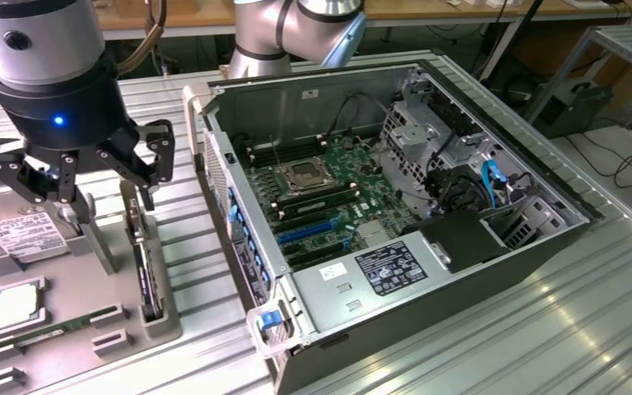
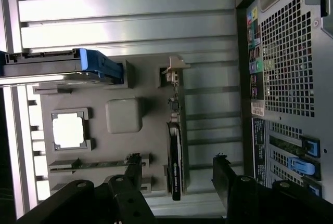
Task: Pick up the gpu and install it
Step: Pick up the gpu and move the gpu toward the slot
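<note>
The gpu (image 1: pixel 146 263) stands on edge in a slot of the grey fixture tray (image 1: pixel 85 288), on the exterior view's left. It appears as a thin dark card. In the wrist view the gpu (image 2: pixel 176 154) is seen edge-on, its silver bracket (image 2: pixel 174 70) at the far end. My gripper (image 1: pixel 105 200) hangs open a little above the tray, over the card's rear end. In the wrist view my gripper (image 2: pixel 178 174) straddles the card, with one black finger (image 2: pixel 132 168) on each side and not touching it. Nothing is held.
The tray also carries a hard drive (image 1: pixel 17 234) with a white label, a CPU (image 1: pixel 14 304) and a RAM stick (image 1: pixel 58 329). The open computer case (image 1: pixel 404 206) lies just beside the tray, its motherboard (image 1: pixel 322 202) exposed. Its rear panel (image 2: pixel 286 78) is close to my gripper.
</note>
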Robot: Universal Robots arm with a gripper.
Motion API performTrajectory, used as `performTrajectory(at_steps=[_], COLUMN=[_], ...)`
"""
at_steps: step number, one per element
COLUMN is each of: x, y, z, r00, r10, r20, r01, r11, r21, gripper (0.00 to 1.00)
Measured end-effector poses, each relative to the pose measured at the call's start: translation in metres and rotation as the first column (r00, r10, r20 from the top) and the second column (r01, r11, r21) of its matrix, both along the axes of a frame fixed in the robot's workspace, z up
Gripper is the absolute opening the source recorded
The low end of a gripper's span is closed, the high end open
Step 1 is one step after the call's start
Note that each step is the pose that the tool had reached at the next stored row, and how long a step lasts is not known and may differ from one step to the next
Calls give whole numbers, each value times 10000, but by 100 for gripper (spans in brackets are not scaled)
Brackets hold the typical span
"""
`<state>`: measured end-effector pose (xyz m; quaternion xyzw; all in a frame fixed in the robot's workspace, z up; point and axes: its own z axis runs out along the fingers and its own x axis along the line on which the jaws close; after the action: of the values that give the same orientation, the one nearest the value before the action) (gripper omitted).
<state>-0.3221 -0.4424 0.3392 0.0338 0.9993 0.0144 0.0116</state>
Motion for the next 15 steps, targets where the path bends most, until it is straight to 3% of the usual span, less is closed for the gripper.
performTrajectory(at_steps=[15], x=[0], y=[-74], z=[-133], r00=[10000], r10=[0], r20=[0], r01=[0], r11=[10000], r21=[1], gripper=[66])
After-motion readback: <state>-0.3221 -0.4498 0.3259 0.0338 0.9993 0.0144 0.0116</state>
